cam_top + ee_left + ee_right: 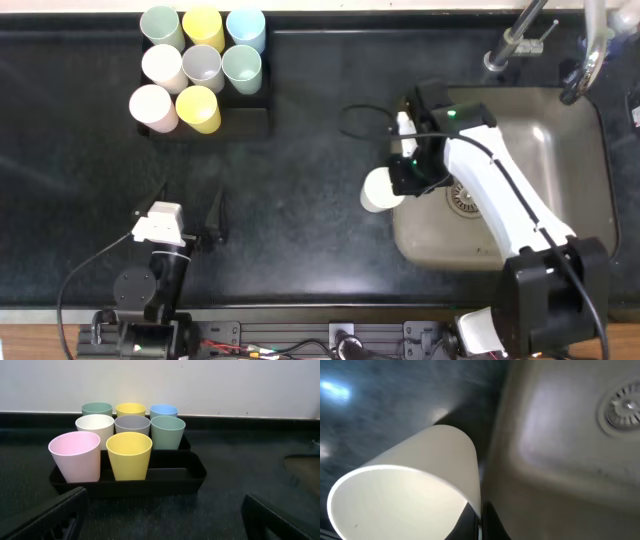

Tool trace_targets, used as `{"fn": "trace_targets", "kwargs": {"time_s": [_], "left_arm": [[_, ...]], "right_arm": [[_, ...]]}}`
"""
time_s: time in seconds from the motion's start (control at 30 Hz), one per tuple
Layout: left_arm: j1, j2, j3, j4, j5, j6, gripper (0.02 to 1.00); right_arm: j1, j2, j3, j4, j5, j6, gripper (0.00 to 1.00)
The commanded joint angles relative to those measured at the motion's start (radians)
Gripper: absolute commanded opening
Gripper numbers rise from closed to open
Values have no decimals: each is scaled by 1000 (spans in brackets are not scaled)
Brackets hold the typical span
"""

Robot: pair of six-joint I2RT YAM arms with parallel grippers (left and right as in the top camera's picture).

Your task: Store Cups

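A black tray [252, 122] at the back left of the dark counter holds several upright cups in pink, yellow, white, grey, green and blue. My right gripper [402, 178] is shut on the rim of a cream cup [379, 190], which hangs tilted over the sink's left edge. In the right wrist view the cream cup [415, 480] lies on its side with its mouth towards the camera, and one finger [481, 525] presses its wall. My left gripper [192, 208] rests low near the front left, open and holding nothing. It faces the tray [192, 472] and the pink cup [76, 456].
A steel sink [560, 140] with a drain [463, 197] takes up the right side, and a tap [515, 38] stands behind it. A black cable [360, 125] loops from my right arm above the counter left of the sink. The tray's front right slot [175, 462] holds no cup.
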Motion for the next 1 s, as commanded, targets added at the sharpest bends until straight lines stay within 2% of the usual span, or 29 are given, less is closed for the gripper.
{"fn": "trace_targets", "kwargs": {"time_s": [0.03,0.2,0.37,0.57,0.67,0.83,1.0], "left_arm": [[5,-8,-1,-5,10,-8,1000],[5,-8,-1,-4,10,-8,998],[5,-8,-1,-5,10,-8,1000],[5,-8,-1,-5,10,-8,1000],[5,-8,-1,-4,10,-8,1000],[5,-8,-1,-4,10,-8,998],[5,-8,-1,-5,10,-8,998]], "right_arm": [[50,-6,76,33,-83,4,42],[96,-6,309,39,-100,8,42],[160,37,603,60,-31,41,40],[243,225,862,19,-13,50,40],[272,323,943,-10,16,73,40],[314,430,984,-52,18,94,45],[349,486,984,-42,89,122,42]]}}
